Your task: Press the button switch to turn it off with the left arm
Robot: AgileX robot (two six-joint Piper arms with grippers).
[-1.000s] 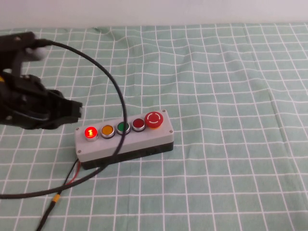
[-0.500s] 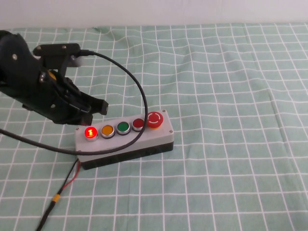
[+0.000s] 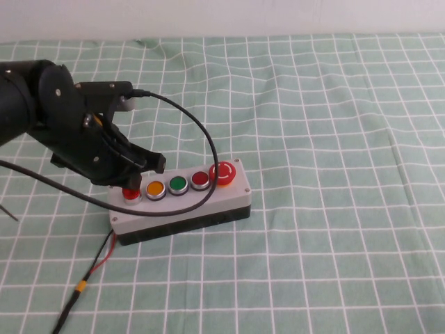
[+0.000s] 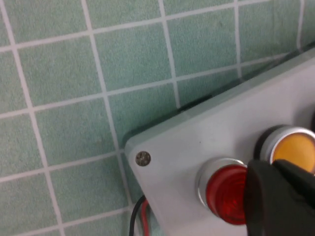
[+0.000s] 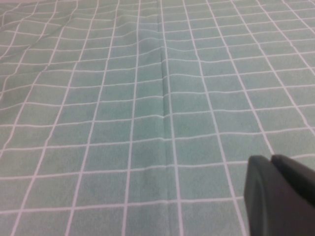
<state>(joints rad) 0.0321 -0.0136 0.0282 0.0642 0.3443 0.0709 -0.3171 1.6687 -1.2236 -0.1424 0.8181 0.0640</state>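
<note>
Button switch: small round red translucent button switch [image 4: 225, 193], unlit, facing up, at left end of grey oblong five-button box [image 3: 182, 197]; box lies left-right on bench.
Left gripper: black left gripper [image 3: 132, 179] over that button; fingers [image 4: 280, 196] together, holding nothing.
Right gripper: right gripper [image 5: 280, 196] over green checked cloth [image 5: 147, 98]; fingers together, holding nothing.

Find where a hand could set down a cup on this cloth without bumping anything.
Free: the cloth right of the box, and behind it toward the wall. Crowded: the box's left end, where the left gripper sits on the red button, with cable arcing over and wires trailing forward. The right gripper hangs over bare cloth, out of the high view.
</note>
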